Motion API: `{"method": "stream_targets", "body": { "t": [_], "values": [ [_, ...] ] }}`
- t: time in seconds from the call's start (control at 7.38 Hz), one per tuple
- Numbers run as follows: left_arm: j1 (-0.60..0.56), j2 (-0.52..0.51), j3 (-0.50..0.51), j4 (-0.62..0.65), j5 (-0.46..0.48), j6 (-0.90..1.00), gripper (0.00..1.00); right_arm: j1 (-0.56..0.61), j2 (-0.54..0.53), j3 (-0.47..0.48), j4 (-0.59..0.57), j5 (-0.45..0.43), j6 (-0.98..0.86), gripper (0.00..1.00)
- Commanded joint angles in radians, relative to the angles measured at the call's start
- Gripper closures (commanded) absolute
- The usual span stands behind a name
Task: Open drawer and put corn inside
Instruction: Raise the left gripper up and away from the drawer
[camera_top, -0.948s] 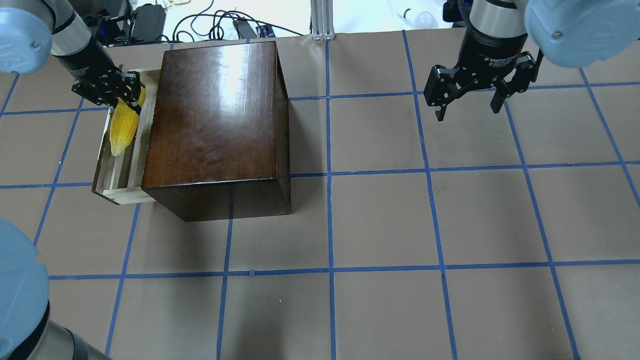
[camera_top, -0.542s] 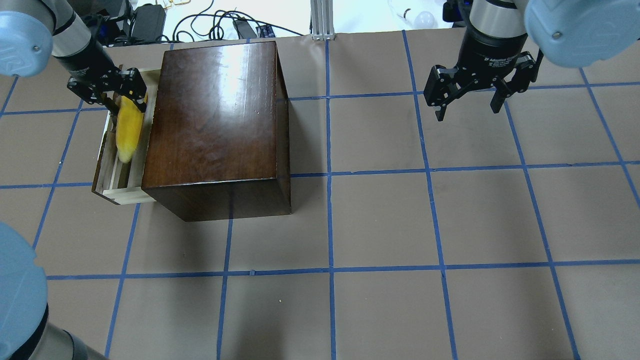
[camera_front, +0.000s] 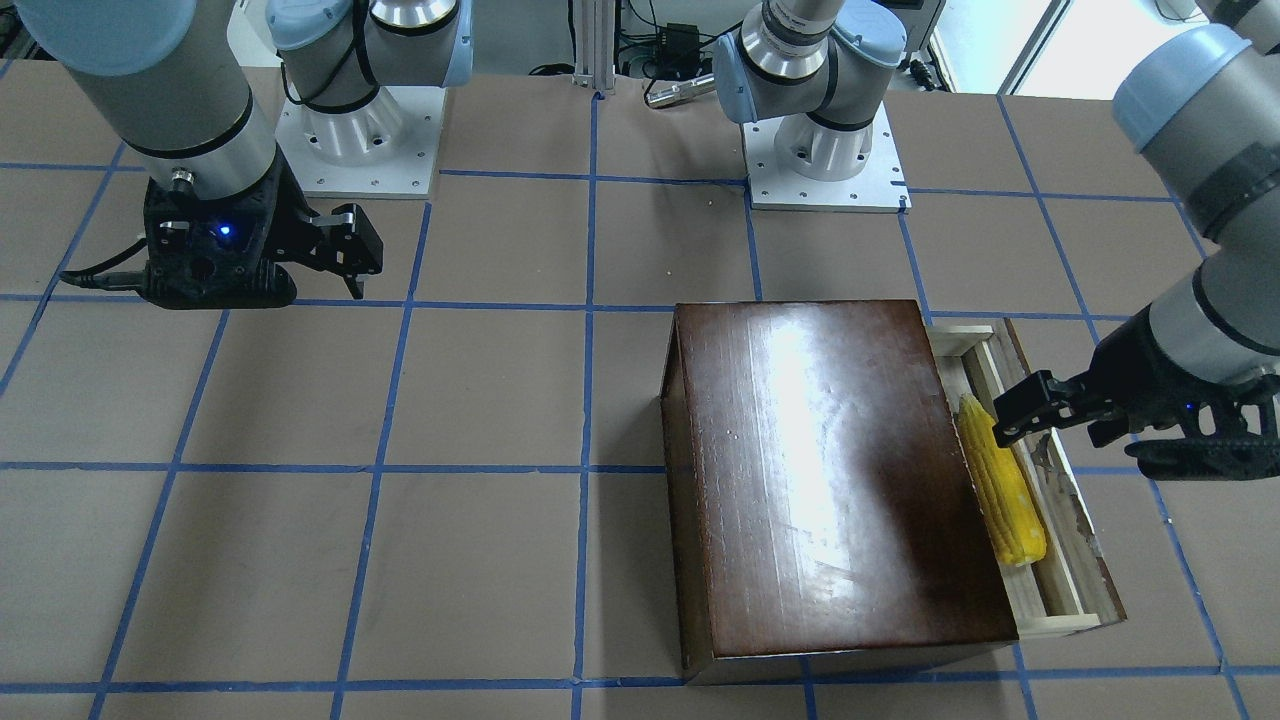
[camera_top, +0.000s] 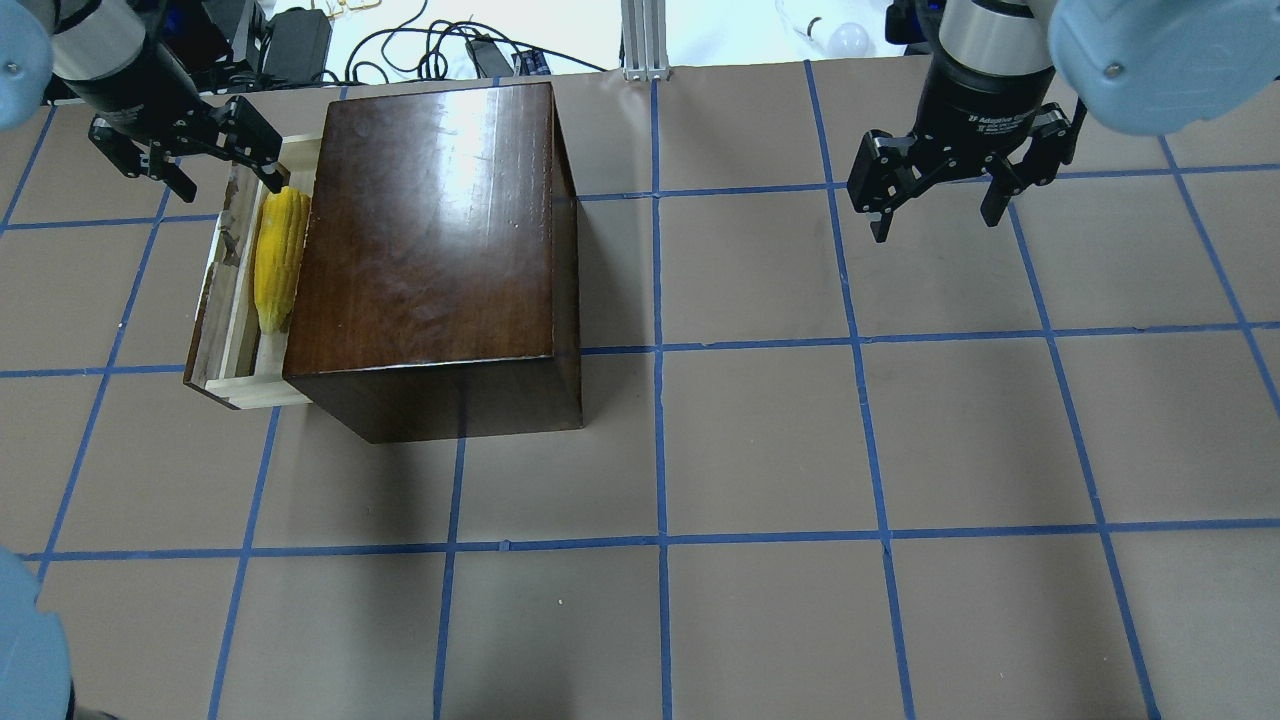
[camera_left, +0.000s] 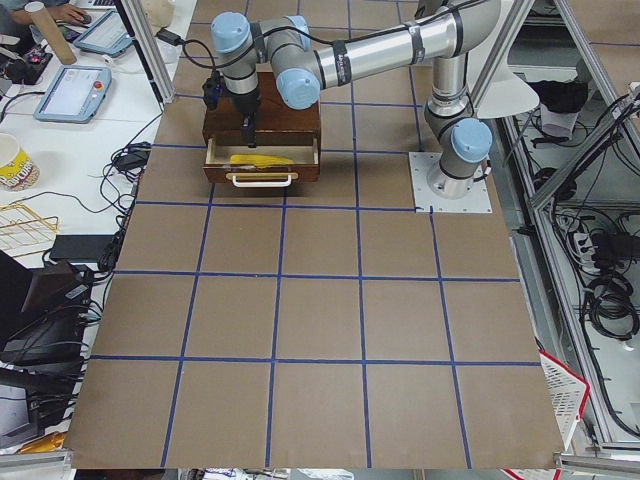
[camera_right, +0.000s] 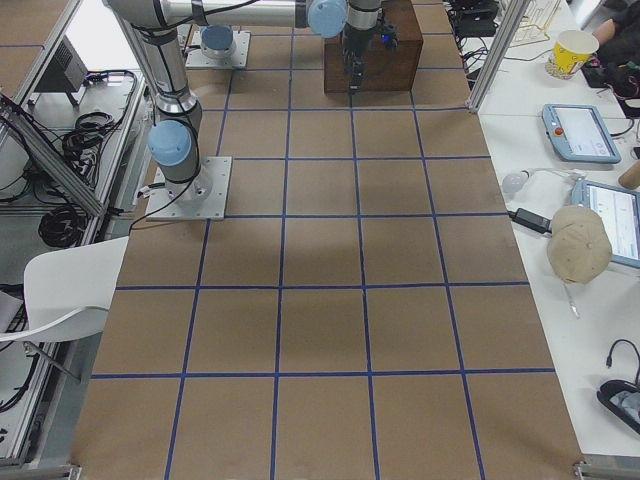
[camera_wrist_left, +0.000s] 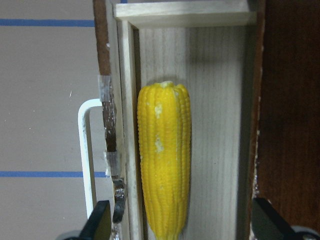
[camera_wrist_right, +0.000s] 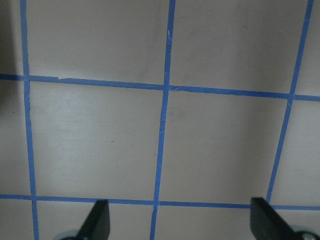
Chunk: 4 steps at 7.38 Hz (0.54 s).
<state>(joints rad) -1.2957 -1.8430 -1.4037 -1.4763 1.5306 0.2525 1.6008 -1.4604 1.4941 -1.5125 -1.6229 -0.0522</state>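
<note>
- You can see the drawer (camera_top: 262, 390) standing pulled out from the box (camera_top: 430, 220).
- The corn (camera_top: 278, 262) lies lengthwise inside it.
- Your left pincer (camera_top: 225, 180) hangs spread wide over the drawer's far end, holding nothing.
- Your right pincer (camera_top: 935, 225), also wide, hovers above the counter (camera_top: 760, 440), well apart.

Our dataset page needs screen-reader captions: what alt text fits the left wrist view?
The corn lies lengthwise in the open drawer, beside the dark box. The left tool, open, hangs above it without touching. A white handle shows at left.
</note>
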Motion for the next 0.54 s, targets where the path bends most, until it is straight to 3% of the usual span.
{"method": "stream_targets", "body": {
  "t": [0.0, 0.41],
  "values": [
    [-0.084, 0.080, 0.000, -0.030, 0.003, -0.091, 0.00, -0.001, -0.001, 0.000, 0.000, 0.000, 0.000, 0.00],
    [-0.244, 0.155, -0.012, -0.090, 0.013, -0.165, 0.00, -0.001, -0.001, 0.000, 0.000, 0.000, 0.000, 0.00]
  ]
}}
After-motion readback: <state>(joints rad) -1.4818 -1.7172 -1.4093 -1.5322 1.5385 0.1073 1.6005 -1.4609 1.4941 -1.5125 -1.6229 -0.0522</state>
